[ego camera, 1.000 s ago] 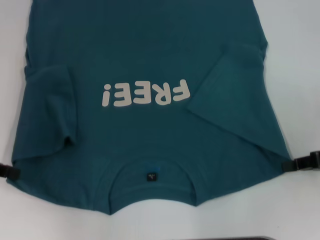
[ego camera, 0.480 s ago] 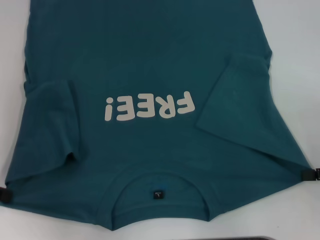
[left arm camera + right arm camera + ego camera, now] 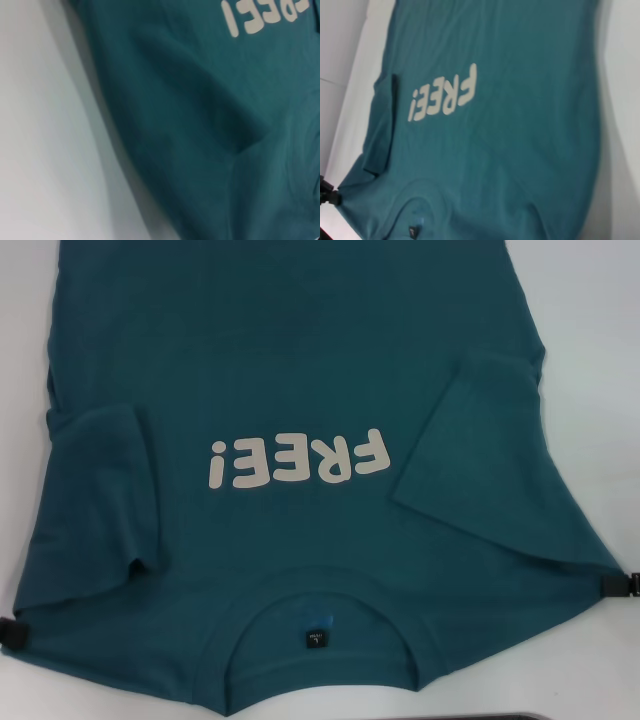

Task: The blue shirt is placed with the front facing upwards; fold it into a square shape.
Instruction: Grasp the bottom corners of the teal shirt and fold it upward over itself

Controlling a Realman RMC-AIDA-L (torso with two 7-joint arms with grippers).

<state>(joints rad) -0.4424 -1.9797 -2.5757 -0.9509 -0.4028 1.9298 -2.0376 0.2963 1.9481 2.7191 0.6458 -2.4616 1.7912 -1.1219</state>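
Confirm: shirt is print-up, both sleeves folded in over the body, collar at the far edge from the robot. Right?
Not quite. The blue shirt is print-up with both sleeves folded in, but its collar lies at the near edge, closest to the robot. The head view shows it.

blue shirt (image 3: 300, 370): its hem end runs off the head view's far edge, beyond the "FREE!" print (image 3: 297, 460).
neck label (image 3: 316, 639): its marking is too small to read.
left gripper (image 3: 12, 635): only a dark tip shows at the shirt's shoulder corner; the rest is cut off and its jaws cannot be made out.
right gripper (image 3: 622, 585): the same at the opposite shoulder corner.
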